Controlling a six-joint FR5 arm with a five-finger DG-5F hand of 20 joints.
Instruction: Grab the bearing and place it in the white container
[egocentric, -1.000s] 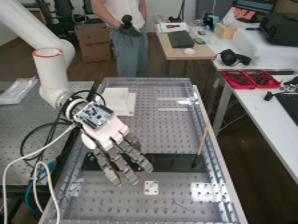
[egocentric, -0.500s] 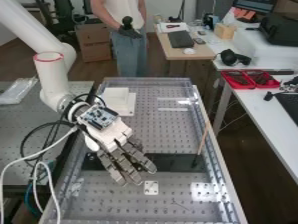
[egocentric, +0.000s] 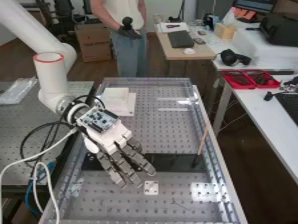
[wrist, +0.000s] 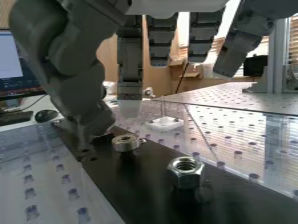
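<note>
Hand (egocentric: 110, 136) open and empty, fingers (egocentric: 122, 164) fairly straight; if they close out of step with the thumb (wrist: 83, 95), the bearing could be nudged away unpinched. White container (egocentric: 115, 98) beyond: a shallow grip might let go during the carry there. Bearing (wrist: 125, 143) on the black plate (wrist: 143, 185), near the thumb; its smooth, low rim may slip. Hex nut (wrist: 185, 166) on the same plate, near enough to block a sweeping fingertip.
</note>
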